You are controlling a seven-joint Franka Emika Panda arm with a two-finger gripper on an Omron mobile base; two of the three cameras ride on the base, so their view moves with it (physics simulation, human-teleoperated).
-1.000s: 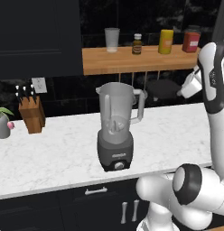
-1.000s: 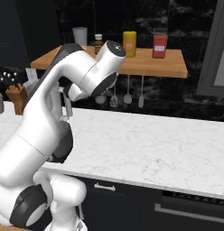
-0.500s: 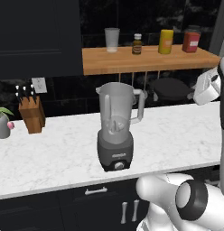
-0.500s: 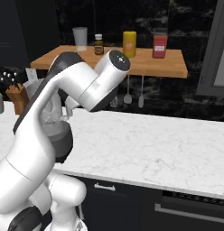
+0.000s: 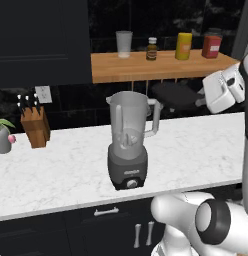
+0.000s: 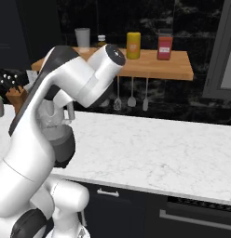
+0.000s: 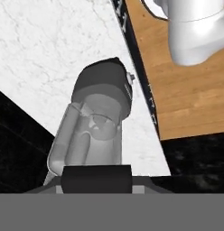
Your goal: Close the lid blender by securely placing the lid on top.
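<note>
Blender [image 5: 129,145] stands upright near the front of the white marble tabletop [image 5: 196,150], its translucent grey jar open at the mouth, handle toward the right in the left base view, the round knob facing forward on the dark base. In the hand view the blender [image 7: 98,122] is seen from above and tilted, with the jar's rim close to the camera and the base farther off. A flat black piece [image 7: 96,178] lies across the bottom of that view, right at the fingertips; it looks like the lid, edge-on, and the pincer is clamped on it. In the left base view a dark round disc [image 5: 176,95] hangs beside the white hand [image 5: 223,90], up and to the right of the jar, well apart from its mouth. A wooden shelf [image 5: 161,65] on the back wall carries a clear cup [image 5: 124,44], a small brown bottle [image 5: 152,49], a yellow canister [image 5: 183,46] and a red jar [image 5: 212,45]. A knife block [image 5: 35,122] sits at the tabletop's left
</note>
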